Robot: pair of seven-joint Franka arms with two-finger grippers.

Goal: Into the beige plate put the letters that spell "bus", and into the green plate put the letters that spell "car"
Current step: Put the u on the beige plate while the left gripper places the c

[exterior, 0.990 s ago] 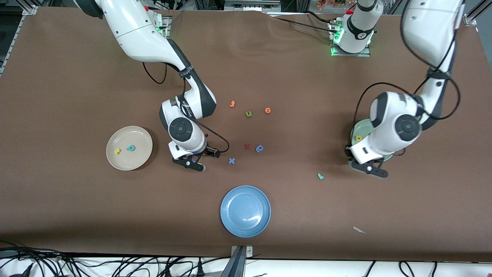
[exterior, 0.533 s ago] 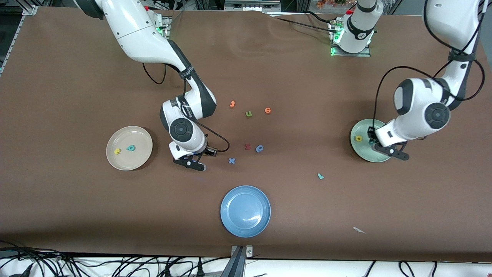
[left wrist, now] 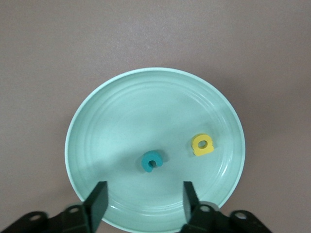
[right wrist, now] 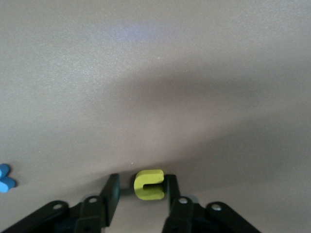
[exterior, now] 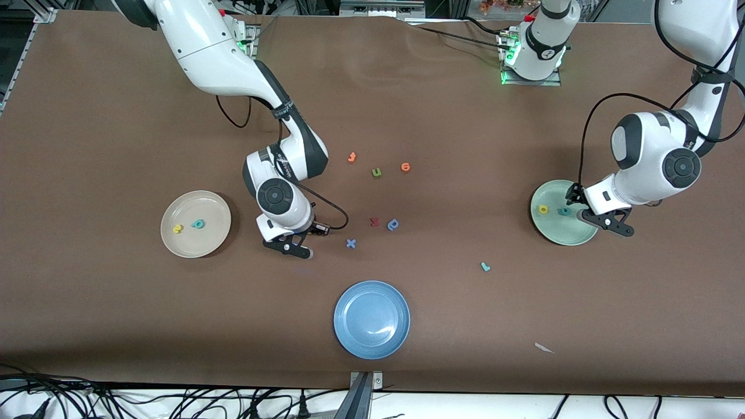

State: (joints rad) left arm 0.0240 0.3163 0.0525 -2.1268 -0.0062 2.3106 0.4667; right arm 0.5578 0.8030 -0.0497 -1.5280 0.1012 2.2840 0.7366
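Note:
The green plate holds a yellow "a" and a teal "c". My left gripper hangs open and empty over that plate's edge. A teal "r" lies on the table. The beige plate holds a yellow "s" and a teal "b". My right gripper is down at the table beside the beige plate. Its fingers straddle the yellow "u": one touches it, the other stands off by a gap.
A blue plate sits near the front camera. Loose letters lie mid-table: two orange ones, a green "u", a red one, a darker blue rounded one and a blue "x".
My left gripper has swung across the green plate toward the left arm's end of the table, and the teal "c" now lies uncovered in the plate. The right arm has stayed put.

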